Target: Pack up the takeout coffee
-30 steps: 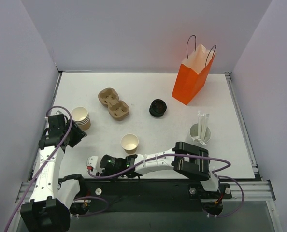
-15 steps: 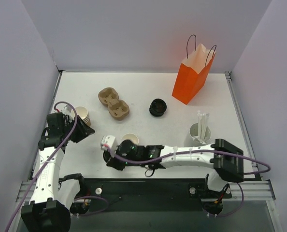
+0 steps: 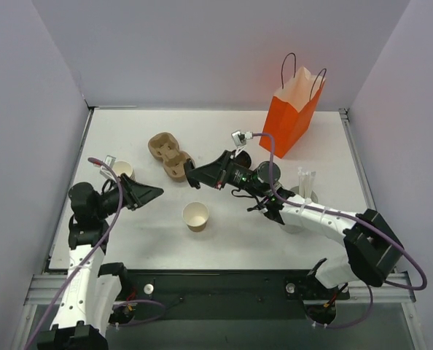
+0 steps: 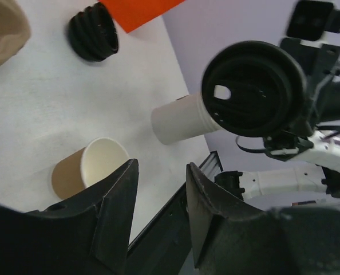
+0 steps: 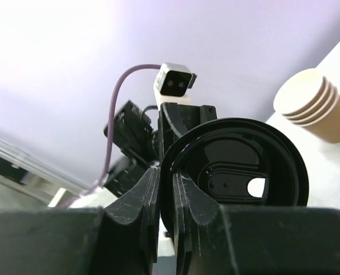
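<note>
The takeout coffee's tan paper cup (image 3: 195,216) stands open on the table, white inside, also in the left wrist view (image 4: 90,169). Its round black lid (image 5: 238,166) is held on edge in the air, apart from the cup; my right gripper (image 3: 190,173) is shut on its rim (image 5: 166,172). In the left wrist view the lid (image 4: 253,89) faces the camera. My left gripper (image 3: 152,192) hovers left of the cup, pointing right, open with nothing between its fingers (image 4: 161,169). The orange bag (image 3: 292,113) stands upright at the back right.
A stack of paper cups (image 3: 122,170) sits at the left, behind my left gripper. A brown cup carrier (image 3: 171,157) lies just behind the right gripper. A white cup with straws (image 3: 302,200) stands under the right arm. A stack of black lids (image 4: 93,31) shows near the bag.
My right arm has swung from the table's front edge up and back to the carrier, its jaws now shut. My left gripper has turned away from the cup stack to point right.
</note>
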{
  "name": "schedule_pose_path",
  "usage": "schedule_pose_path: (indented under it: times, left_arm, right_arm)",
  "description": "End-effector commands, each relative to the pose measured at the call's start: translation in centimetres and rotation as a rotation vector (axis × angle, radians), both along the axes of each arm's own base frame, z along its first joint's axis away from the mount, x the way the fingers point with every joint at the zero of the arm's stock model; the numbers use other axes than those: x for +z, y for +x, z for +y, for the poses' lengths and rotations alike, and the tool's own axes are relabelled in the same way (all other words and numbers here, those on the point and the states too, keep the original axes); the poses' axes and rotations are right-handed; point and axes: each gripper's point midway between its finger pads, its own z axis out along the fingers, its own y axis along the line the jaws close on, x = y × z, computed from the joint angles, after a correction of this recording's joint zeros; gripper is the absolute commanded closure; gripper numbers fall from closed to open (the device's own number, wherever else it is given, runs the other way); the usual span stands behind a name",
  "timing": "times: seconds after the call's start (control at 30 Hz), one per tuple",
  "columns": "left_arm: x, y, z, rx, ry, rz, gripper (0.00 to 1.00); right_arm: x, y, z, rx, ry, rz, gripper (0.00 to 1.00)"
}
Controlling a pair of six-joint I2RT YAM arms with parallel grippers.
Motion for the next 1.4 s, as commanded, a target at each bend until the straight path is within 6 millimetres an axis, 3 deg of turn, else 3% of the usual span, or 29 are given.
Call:
schedule_pose_path:
  times: [0.0, 0.07, 0.1, 0.27, 0.77, 1.37]
  left_arm:
    - [6.6, -1.7, -2.8, -0.139, -0.145, -0.244, 0.52]
    - [6.3, -0.8, -3.2, -0.120, -0.151, -0.228, 0.52]
    - [6.2, -1.6, -4.6, -0.178, -0.156, -0.220, 0.53]
    - [5.3, -0.9, -5.7, -0.150, -0.148, -0.203, 0.55]
    - [2.8, -0.6, -4.9, -0.054, -0.064, -0.167, 0.56]
    - [2.9, 0.2, -4.9, -0.024, -0.127, -0.159, 0.54]
  right_arm:
    - [8.9, -3.8, -2.4, 0.218, 0.394, -0.077, 1.00]
    - [8.7, -3.4, -2.0, 0.242, 0.413, -0.029, 1.00]
    - [8.8, -3.7, -1.8, 0.257, 0.412, -0.033, 1.00]
    - [8.8, -4.3, -1.4, 0.264, 0.408, -0.055, 1.00]
    - [9.4, -4.6, -1.9, 0.249, 0.426, -0.060, 1.00]
    - [11.0, -6.3, -0.7, 0.299, 0.462, -0.067, 1.00]
